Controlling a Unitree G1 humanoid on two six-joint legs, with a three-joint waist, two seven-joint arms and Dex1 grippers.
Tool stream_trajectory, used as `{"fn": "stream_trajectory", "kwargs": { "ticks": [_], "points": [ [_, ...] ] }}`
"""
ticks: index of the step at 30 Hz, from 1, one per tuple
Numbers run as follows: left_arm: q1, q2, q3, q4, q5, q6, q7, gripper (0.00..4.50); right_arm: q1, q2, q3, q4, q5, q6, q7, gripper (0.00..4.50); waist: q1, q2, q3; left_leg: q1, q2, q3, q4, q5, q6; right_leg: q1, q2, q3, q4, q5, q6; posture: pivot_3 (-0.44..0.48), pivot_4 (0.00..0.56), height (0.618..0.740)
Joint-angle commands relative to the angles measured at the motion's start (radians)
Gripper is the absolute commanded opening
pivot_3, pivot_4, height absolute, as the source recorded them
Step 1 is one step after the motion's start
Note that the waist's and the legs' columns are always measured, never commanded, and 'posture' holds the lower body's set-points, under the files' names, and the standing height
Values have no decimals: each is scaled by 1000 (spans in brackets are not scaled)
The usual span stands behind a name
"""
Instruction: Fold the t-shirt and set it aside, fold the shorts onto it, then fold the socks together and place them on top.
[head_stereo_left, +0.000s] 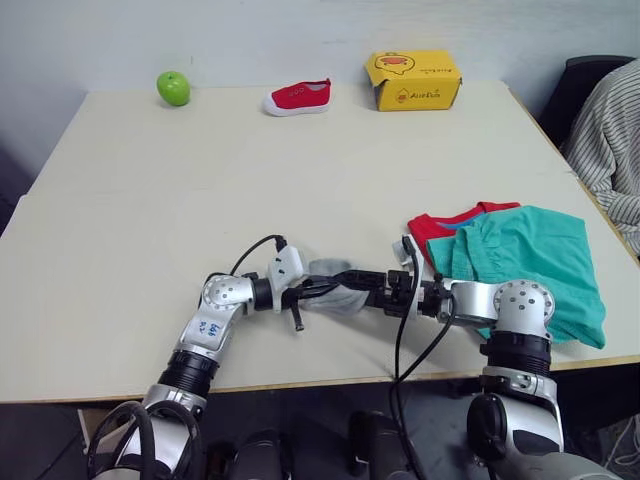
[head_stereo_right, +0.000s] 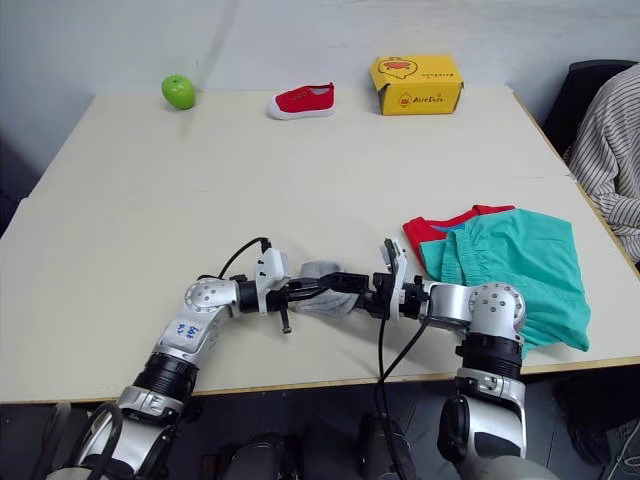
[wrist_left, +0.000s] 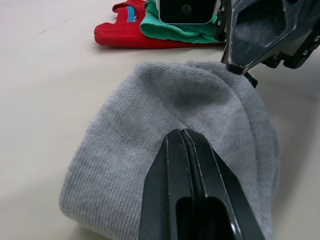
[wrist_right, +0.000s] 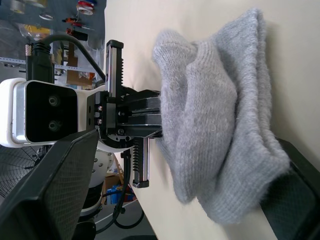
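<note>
I had the left gripper (wrist_left: 186, 145) pinched shut on the socks (head_stereo_left: 335, 283) at the table's (head_stereo_left: 150, 200) near edge; the right gripper (wrist_right: 165, 175) stood open around their other end. The shorts (head_stereo_left: 530, 265) lay on the t-shirt (head_stereo_left: 440, 222) just to the right. Risk, in my judgement: the open jaws might close on one sock only, so the pair would separate in transfer.

Far table (head_stereo_left: 150, 200) edge: green apple (head_stereo_left: 173, 88), red shoe with white sole (head_stereo_left: 298, 97), yellow cardboard box (head_stereo_left: 413, 79). Person's striped sleeve (head_stereo_left: 610, 140) beside the table.
</note>
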Motion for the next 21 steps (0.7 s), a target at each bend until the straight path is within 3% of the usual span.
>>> {"fn": "stream_trajectory", "kwargs": {
  "ticks": [1, 8, 11, 13, 15, 18, 21],
  "points": [
    [4, 11, -7, -17, 6, 9, -5, 0, 4, 27, -12, 11, -18, 14, -21, 3520, 0, 0, 0, 0, 0, 0, 0, 0, 0, 0, 0, 0, 0, 0, 0, 0, 150, 740],
    [4, 22, 4, -20, -10, 4, -16, 0, -2, 49, -67, 14, -48, 9, -32, 1011, 0, 0, 0, -1, 0, 0, 0, 0, 0, -1, 0, 0, 0, 0, 0, 0, 150, 740],
    [-6, 18, 33, -43, -51, 34, -17, 0, 1, 49, -96, -15, -26, 11, -38, 162, 1, -1, -1, 0, 0, 0, 0, 0, 0, 1, 0, 0, -2, 0, 0, 0, 150, 740],
    [-15, 15, 56, -72, -96, 85, -26, 0, 6, 35, -110, -44, 16, 13, -38, 37, 3, -1, 0, 0, -1, 0, 0, 0, 1, 1, -1, 0, -2, 1, 1, 0, 150, 740],
    [-14, 27, 76, -129, -142, 118, -47, 401, 28, -5, -104, -97, 89, 14, -23, 37, 8, 0, 0, -2, -1, 0, 0, 0, 1, -1, -1, 0, -2, 1, 1, 0, 150, 740],
    [25, 111, 117, -327, -269, 220, -136, 1231, 98, -155, -143, -223, 305, 14, 24, 37, 13, 1, 1, -10, -1, -1, 0, 0, 1, -9, -1, 0, -1, 1, 1, 0, 150, 740],
    [43, 155, 162, -435, -355, 288, -144, 2159, 160, -305, -202, -264, 440, 9, 49, 37, 13, 1, 1, -16, -2, -1, 0, 0, 1, -15, -1, 0, -2, 1, 1, 0, 150, 740]
  ]
}}
